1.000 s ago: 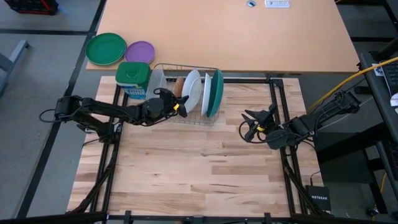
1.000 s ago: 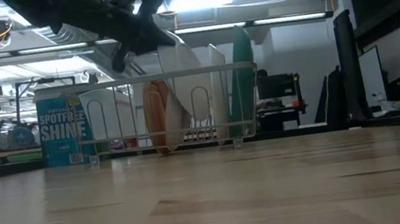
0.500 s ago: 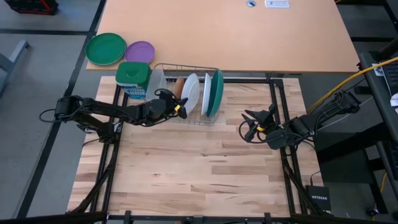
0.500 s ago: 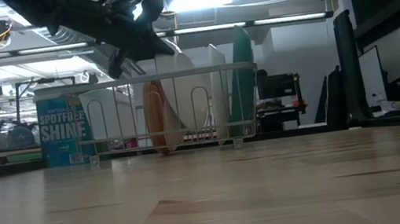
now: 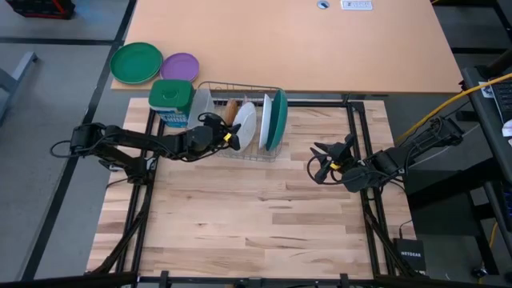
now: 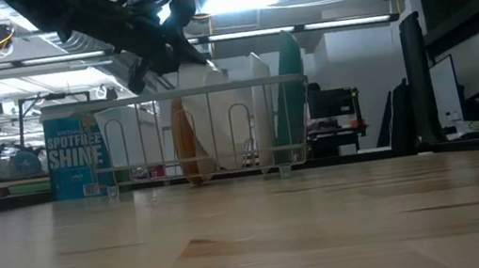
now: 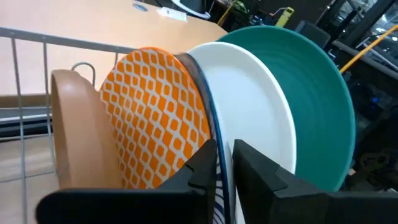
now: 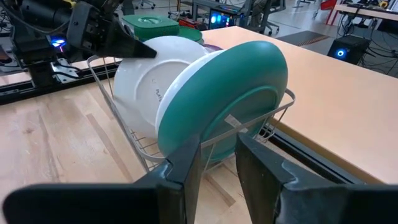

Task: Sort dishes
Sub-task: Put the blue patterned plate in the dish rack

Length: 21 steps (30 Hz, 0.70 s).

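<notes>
- Plates stand on edge in a wire rack (image 5: pixel 210 86) at the far side of the worktop (image 5: pixel 256 208), faces turned left and right, rims rising upward.
- In order from the left arm's side: brown plate (image 7: pixel 73 134), orange plate (image 7: pixel 158 118), a blue-rimmed white plate (image 5: pixel 246 121), a second white plate (image 7: pixel 255 118), teal plate (image 5: pixel 278 118).
- The blue-rimmed plate leans left toward the orange one; the teal plate stands near upright at the rack's right end.
- Left tool (image 5: pixel 230 138) is at the rack's near side, its fingers (image 7: pixel 255 165) set on either side of the blue-rimmed plate's rim; whether they pinch it cannot be told.
- Right tool (image 5: pixel 318 160) hovers over bare worktop, well apart from the rack on its right, fingers parted.
- From the low camera the brown plate shows and the plates overlap behind the wires; the left wrist camera cuts off the plates' lower halves.
- A box (image 5: pixel 170 102) sits just beside the rack's left end; green plate (image 5: pixel 135 62) and purple plate (image 5: pixel 180 66) lie flat beyond it.
- The near half of the worktop is open wood.
</notes>
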Available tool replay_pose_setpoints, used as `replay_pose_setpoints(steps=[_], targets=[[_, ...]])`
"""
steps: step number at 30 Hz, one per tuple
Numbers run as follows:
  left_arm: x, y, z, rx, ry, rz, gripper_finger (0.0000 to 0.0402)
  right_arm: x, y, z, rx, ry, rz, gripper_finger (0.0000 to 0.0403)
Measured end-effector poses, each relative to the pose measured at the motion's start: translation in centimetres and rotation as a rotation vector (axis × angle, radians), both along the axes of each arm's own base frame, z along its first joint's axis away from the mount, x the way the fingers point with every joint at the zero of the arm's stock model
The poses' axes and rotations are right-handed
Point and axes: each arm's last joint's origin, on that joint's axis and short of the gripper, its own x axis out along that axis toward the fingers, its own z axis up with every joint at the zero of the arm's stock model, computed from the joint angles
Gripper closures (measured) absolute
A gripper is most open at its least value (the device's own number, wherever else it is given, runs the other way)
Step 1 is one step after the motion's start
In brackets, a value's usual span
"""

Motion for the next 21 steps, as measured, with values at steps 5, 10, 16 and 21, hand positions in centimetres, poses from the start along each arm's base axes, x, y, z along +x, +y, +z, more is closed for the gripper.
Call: replay_pose_setpoints(steps=[5,10,16,21], targets=[[0.0,-0.1,0.0,-0.003,0.000,-0.011,0.0347,0.0,0.0,0.0,0.002,-0.003,0.000,0.0299],[0.0,0.0,0.0,0.008,0.013,-0.013,0.0340,0.0,0.0,0.0,0.002,-0.003,0.000,0.0299],[0.1,0.3,0.6,0.017,-0.055,-0.004,0.0350,0.0,0.0,0.0,0.004,-0.006,0.000,0.0299],[0.0,1.4,1.1,0.028,-0.118,0.035,0.0362,0.0,0.0,0.0,0.004,-0.006,0.000,0.0299]])
